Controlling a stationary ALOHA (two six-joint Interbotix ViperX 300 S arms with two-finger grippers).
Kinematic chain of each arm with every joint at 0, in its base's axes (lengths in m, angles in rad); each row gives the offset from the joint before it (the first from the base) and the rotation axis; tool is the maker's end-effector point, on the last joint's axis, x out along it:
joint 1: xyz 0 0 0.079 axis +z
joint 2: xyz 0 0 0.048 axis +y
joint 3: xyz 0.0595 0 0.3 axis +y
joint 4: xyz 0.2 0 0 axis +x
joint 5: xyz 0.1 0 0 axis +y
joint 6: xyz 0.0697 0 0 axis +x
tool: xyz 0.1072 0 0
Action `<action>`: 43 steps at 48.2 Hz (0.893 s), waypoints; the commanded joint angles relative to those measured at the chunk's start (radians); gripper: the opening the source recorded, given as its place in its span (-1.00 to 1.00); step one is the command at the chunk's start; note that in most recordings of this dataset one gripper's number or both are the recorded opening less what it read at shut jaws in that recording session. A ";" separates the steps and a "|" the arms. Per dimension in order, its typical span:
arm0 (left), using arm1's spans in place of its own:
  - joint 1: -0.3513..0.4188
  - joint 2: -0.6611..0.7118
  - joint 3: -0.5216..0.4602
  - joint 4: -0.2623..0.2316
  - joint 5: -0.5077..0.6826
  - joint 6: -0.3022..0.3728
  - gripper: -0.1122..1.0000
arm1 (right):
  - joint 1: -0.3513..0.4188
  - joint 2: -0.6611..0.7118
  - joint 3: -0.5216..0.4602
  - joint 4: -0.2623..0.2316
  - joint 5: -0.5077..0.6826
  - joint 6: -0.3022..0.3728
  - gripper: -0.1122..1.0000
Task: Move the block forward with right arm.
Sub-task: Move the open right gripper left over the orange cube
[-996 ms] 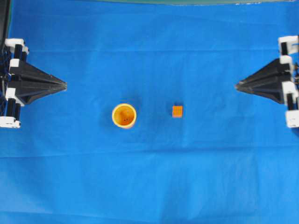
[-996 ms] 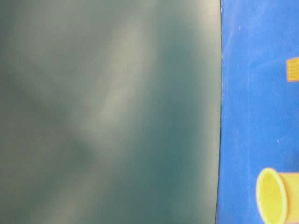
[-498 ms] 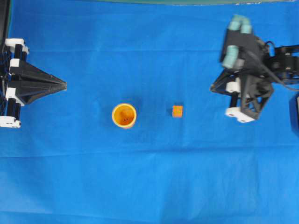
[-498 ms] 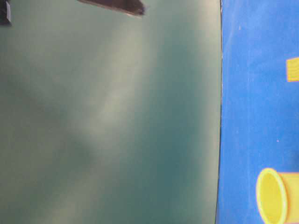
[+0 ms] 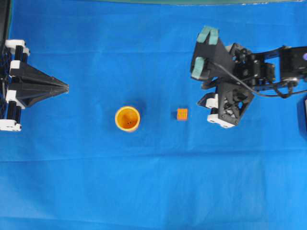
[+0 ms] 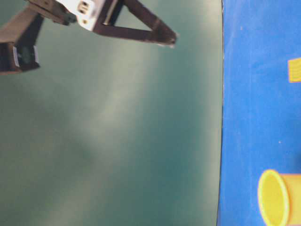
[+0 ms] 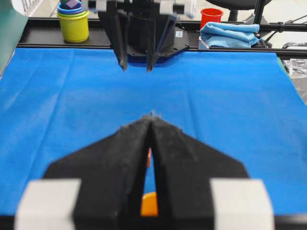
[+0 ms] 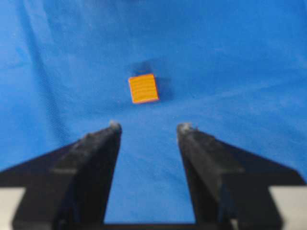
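Sitting flat on the blue-covered surface (image 5: 153,182) near the middle of the overhead view: the block (image 5: 182,114), small and orange, grid-marked face showing. Lying at about 3 o'clock from the orange-yellow cup (image 5: 127,118), apart from it. Hovering at about 2 o'clock from the block, near but not touching: the right hand (image 5: 203,51), dark fingers standing wide with nothing between them. In the right wrist view, framing bare cloth just below the block (image 8: 143,88): the two dark fingers (image 8: 98,158), spread apart. Resting far off at 9 o'clock by the surface's edge: the left hand (image 5: 63,87), fingers pressed together into a point, empty.
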 commanded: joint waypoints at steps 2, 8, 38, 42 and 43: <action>0.002 0.008 -0.034 0.002 -0.005 -0.002 -0.76 | 0.006 0.021 -0.020 0.002 -0.021 -0.005 0.18; 0.002 0.008 -0.037 0.002 -0.005 0.000 -0.76 | 0.017 0.074 -0.025 0.003 -0.043 -0.008 0.20; 0.002 0.009 -0.052 0.002 -0.008 0.002 -0.76 | 0.040 0.275 -0.037 0.003 -0.195 -0.011 0.37; 0.002 0.008 -0.052 0.002 -0.008 0.002 -0.76 | 0.040 0.291 -0.037 0.003 -0.210 -0.011 0.37; 0.002 0.008 -0.052 0.002 -0.008 0.002 -0.76 | 0.040 0.295 -0.037 0.003 -0.215 -0.011 0.37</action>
